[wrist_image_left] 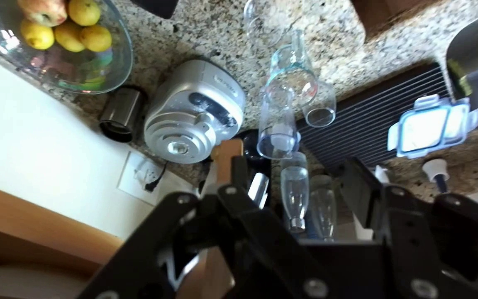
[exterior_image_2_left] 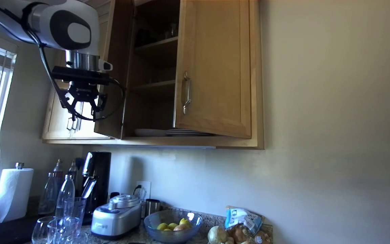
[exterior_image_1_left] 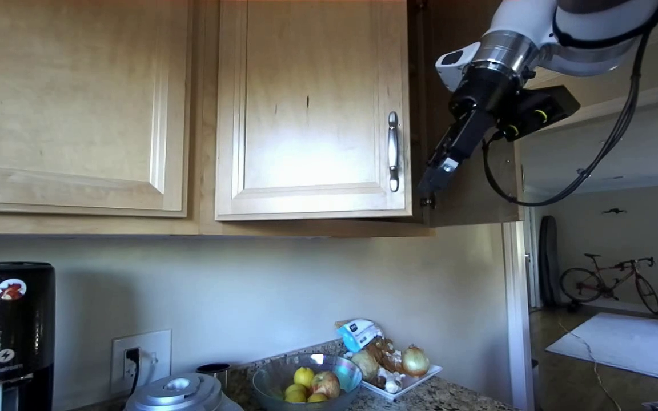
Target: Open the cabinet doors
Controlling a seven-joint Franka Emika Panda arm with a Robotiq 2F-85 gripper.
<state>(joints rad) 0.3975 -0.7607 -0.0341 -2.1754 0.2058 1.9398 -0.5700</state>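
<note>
Wall cabinet of light honey wood (exterior_image_2_left: 256,101), shelves inside in shadow. Speckled granite counter (wrist_image_left: 206,41) runs beneath. Cabinet doors (exterior_image_2_left: 215,67): a tall raised-panel pair in the same honey wood, both standing open. Left-hand door (exterior_image_1_left: 312,103) angled out from the frame, dark inner face visible in an exterior view; right-hand door (exterior_image_2_left: 220,51) angled out from the opposite side, shelves visible between the two. Jointed white robot arm (exterior_image_2_left: 63,28) hangs in front of the cabinet, wrist aimed downward. On the counter: tall black textured machine (exterior_image_2_left: 100,169); clear bluish glass bowl (exterior_image_2_left: 168,235); squat silver appliance (exterior_image_2_left: 113,223) with a round stepped top, near the bowl; slender clear bottles (wrist_image_left: 295,195) near the machine. Pale round plates (exterior_image_2_left: 188,133) on the bottom shelf, some stacked. Black two-fingered gripper (wrist_image_left: 295,170): fingers spread wide, bottles on the counter showing through the gap in the wrist view. Tan wooden edge (wrist_image_left: 227,162) just beside one finger there; cannot tell whether they touch. Slim vertical silver bar handles (exterior_image_1_left: 393,151), one per door near its free edge, both apart from the gripper. Inside the bowl: round yellow fruit (wrist_image_left: 67,35) and a red-and-yellow apple (exterior_image_1_left: 326,383).
</note>
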